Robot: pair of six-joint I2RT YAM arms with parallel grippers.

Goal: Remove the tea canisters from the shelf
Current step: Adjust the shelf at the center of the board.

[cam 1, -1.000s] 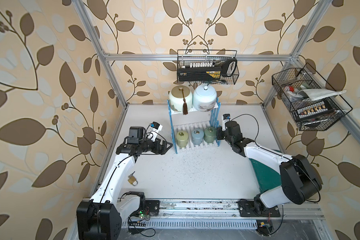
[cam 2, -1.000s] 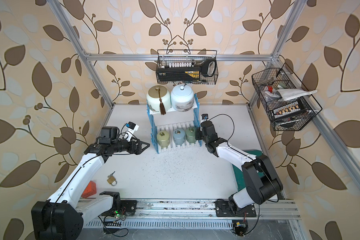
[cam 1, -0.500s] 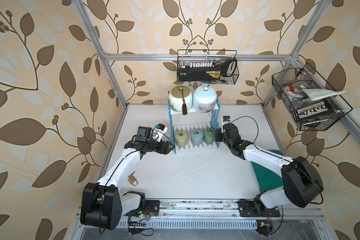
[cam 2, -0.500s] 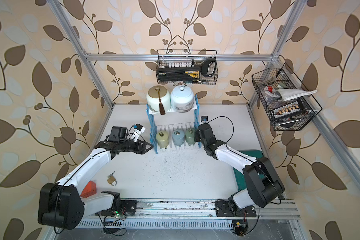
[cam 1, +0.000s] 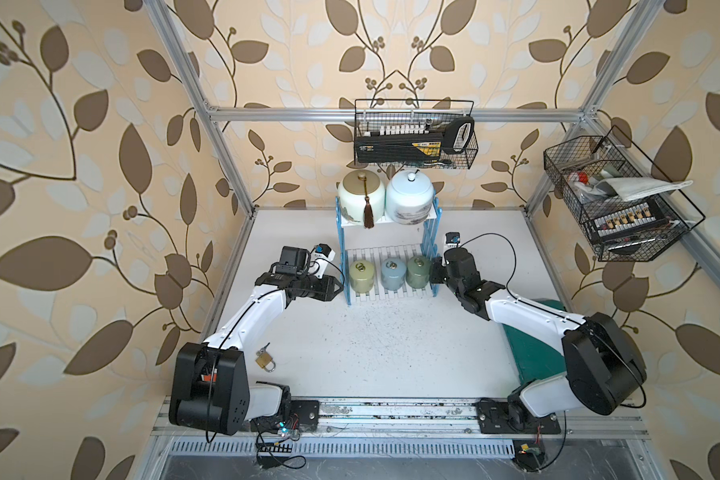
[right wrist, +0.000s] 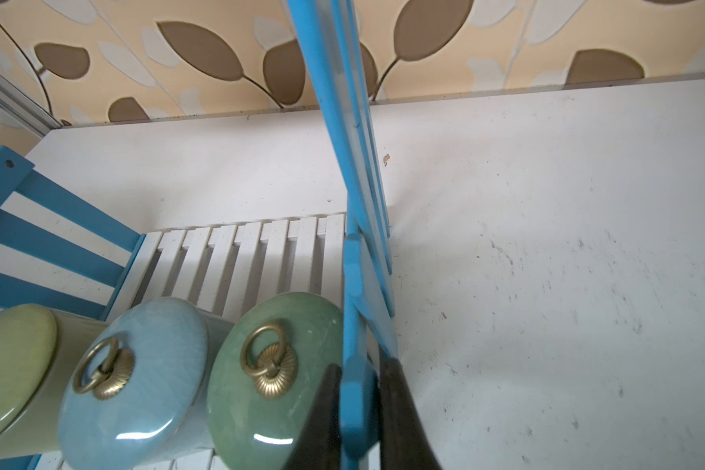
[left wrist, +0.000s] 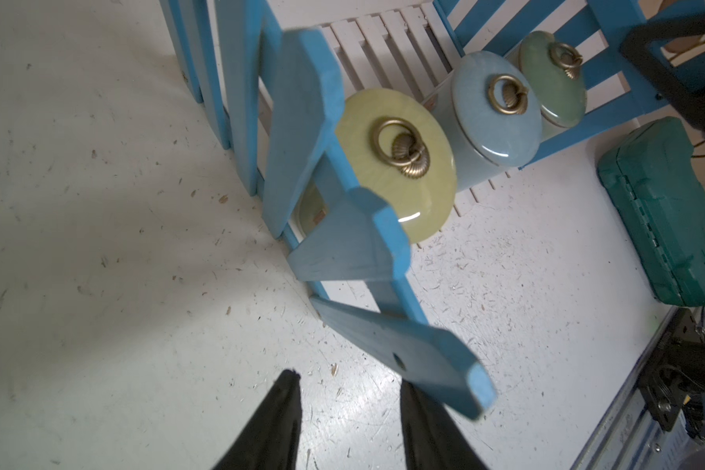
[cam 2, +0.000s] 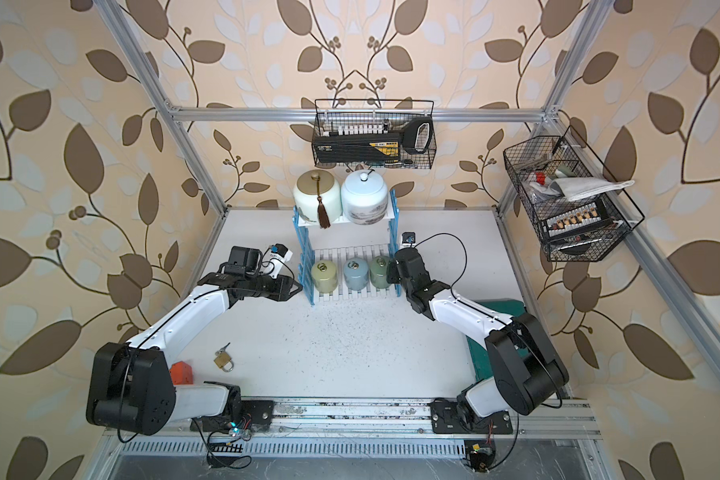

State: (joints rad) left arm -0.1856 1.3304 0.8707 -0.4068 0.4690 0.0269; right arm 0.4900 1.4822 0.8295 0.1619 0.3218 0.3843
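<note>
Gripping a blue picket on the right side of the shelf (cam 1: pixel 430 232), the right gripper (right wrist: pixel 361 366) is clenched on that slat. One finger sits inside, just beside the sage-green canister (right wrist: pixel 277 382), and the other sits outside.

The left gripper (left wrist: pixel 349 380) hangs just outside the left pickets. Its fingers are parted with only bare table (cam 1: pixel 371 345) between them. A picket tip crosses in front of one finger, and I cannot tell whether they touch.

The shelf stands near the middle of the table's back edge. On its top board the cream canister (cam 1: pixel 360 197), with gold lid and brown tassel, stands on the left, close against the pale-blue canister (cam 1: pixel 410 197) with its knob lid. Along the front edge of the lower board stand the yellow-green canister (cam 1: pixel 360 276) at the left end, the grey-blue canister (cam 1: pixel 393 272) in the middle and the sage-green one at the right end. All three are upright with ring-topped lids on.

A brass padlock (cam 1: pixel 265 360) lies near the table's left edge, and a green case (left wrist: pixel 660 211) lies at its right edge.
</note>
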